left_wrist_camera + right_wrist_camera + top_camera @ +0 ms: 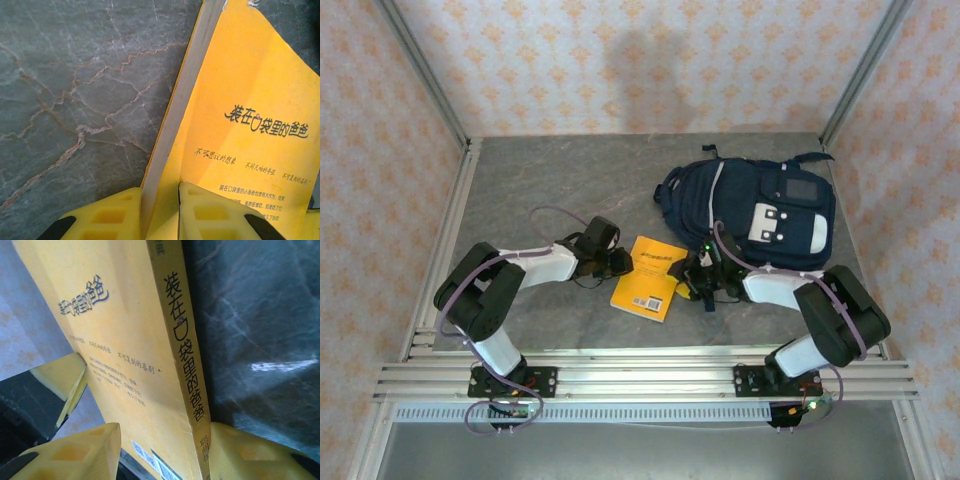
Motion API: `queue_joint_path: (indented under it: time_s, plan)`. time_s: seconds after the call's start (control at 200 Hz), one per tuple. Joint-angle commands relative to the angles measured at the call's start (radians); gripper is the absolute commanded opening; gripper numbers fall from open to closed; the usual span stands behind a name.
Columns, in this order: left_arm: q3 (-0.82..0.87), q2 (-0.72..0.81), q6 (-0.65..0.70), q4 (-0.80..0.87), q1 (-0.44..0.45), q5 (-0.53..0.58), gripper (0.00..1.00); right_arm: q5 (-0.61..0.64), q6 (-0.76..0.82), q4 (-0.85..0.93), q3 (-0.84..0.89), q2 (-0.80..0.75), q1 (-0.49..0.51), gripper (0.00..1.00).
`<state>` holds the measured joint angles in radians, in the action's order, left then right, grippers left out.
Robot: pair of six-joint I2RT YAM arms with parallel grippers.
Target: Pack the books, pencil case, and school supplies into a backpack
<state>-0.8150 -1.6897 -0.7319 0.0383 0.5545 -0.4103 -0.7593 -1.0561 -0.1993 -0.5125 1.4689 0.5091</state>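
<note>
Left gripper is pinching the page edge of the orange-yellow book, and the right gripper is open around its spine from the opposite side. The book is between them, just off the near-left corner of the backpack, with its long axis running past that corner rather than into it. Right arm is working nearer the backpack, so I'm expecting the swing to go that way.

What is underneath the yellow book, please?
Grey veined table shows around the yellow book, and beside its edge in the left wrist view. The patch directly beneath its cover is hidden, so anything there cannot be told.
</note>
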Motion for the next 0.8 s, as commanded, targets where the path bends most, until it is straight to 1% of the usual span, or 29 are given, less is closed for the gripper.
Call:
queue_joint_path:
  time_s: [0.0,0.12,0.29,0.39,0.56,0.645,0.796]
  plan:
    - [0.032,-0.034,-0.001,0.008,0.065,-0.170,0.20,-0.134,-0.035,-0.387,-0.024,-0.079,0.033,0.46]
    - [0.034,-0.025,0.002,0.015,0.064,-0.172,0.20,-0.112,-0.037,-0.396,-0.002,-0.124,0.032,0.46]
    - [0.033,-0.007,0.006,0.032,0.062,-0.176,0.20,-0.096,-0.067,-0.458,0.007,-0.152,0.032,0.47]
    - [0.031,0.011,0.008,0.044,0.062,-0.176,0.20,-0.086,-0.061,-0.461,0.006,-0.139,0.032,0.47]
    - [0.029,0.024,0.017,0.061,0.062,-0.171,0.20,-0.091,-0.033,-0.466,0.005,-0.063,0.034,0.47]
    - [0.031,0.031,0.019,0.069,0.059,-0.169,0.20,-0.098,0.011,-0.417,-0.004,-0.041,0.033,0.46]
    - [0.035,0.053,0.028,0.093,0.049,-0.148,0.21,-0.066,0.172,-0.189,-0.038,-0.074,0.032,0.46]
